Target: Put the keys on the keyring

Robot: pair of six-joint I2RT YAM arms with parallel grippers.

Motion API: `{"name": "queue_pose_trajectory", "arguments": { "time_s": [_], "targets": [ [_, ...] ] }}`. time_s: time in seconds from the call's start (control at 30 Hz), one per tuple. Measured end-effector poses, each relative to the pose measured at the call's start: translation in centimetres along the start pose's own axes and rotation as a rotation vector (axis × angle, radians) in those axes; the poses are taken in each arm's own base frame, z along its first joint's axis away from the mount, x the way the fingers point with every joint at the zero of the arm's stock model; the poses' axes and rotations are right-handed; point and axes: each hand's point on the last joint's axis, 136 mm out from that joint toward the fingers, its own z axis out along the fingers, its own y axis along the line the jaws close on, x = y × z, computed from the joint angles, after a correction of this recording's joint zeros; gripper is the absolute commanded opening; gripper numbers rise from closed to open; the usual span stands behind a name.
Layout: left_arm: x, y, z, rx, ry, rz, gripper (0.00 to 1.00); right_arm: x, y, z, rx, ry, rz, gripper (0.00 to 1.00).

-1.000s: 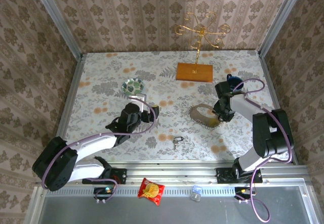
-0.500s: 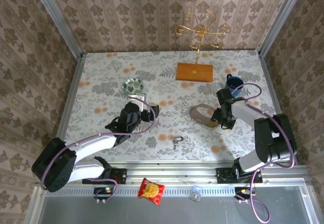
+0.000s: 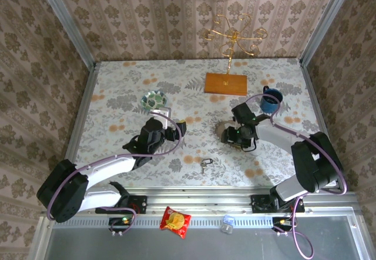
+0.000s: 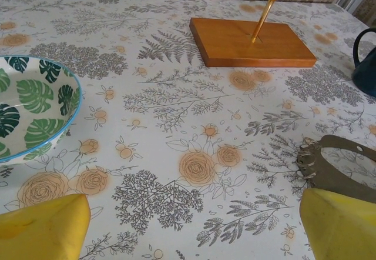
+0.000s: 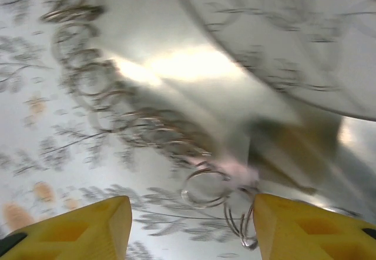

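Open tabletop point(image 3: 197, 139) around keys point(image 3: 204, 165); bowl point(image 3: 154, 100), stand base point(image 3: 225, 83), mug point(image 3: 271, 100) beyond.

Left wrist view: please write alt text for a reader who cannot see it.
The open left gripper hangs over a floral table, its yellow fingertips wide apart. The grey-brown keyring strap lies at right, a leaf-patterned bowl at left, a wooden stand base and dark mug farther back.

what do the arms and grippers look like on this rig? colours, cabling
Left arm and right arm match: white links, black joint housings, a purple cable looping along each. Left gripper and right gripper have blunt yellow fingers.
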Motion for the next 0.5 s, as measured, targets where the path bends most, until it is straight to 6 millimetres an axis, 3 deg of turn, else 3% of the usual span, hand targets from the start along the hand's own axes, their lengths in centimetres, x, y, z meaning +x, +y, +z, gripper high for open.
{"name": "queue_pose_trajectory", "arguments": {
  "time_s": [0.1, 0.2, 0.37, 0.43, 0.5],
  "targets": [
    [0.2, 0.0, 0.0, -0.002, 0.007, 0.003, 0.93, 0.0, 0.8, -0.1, -0.035, 0.006, -0.017, 0.59],
    [0.5, 0.2, -0.1, -0.010, 0.018, 0.006, 0.93, -0.3, -0.1, -1.3, -0.025, -0.005, -0.040, 0.59],
    [0.7, 0.3, -0.1, -0.017, 0.027, 0.009, 0.93, -2.9, -4.8, -5.3, 0.075, -0.134, 0.029, 0.63],
    [0.7, 0.3, 0.0, -0.017, 0.027, 0.009, 0.93, -3.5, -6.8, -5.9, 0.119, -0.150, 0.076, 0.63],
    [0.4, 0.1, 0.0, -0.014, 0.024, 0.009, 0.93, -3.5, -7.5, -5.6, 0.132, -0.136, 0.093, 0.64]
  ]
}}
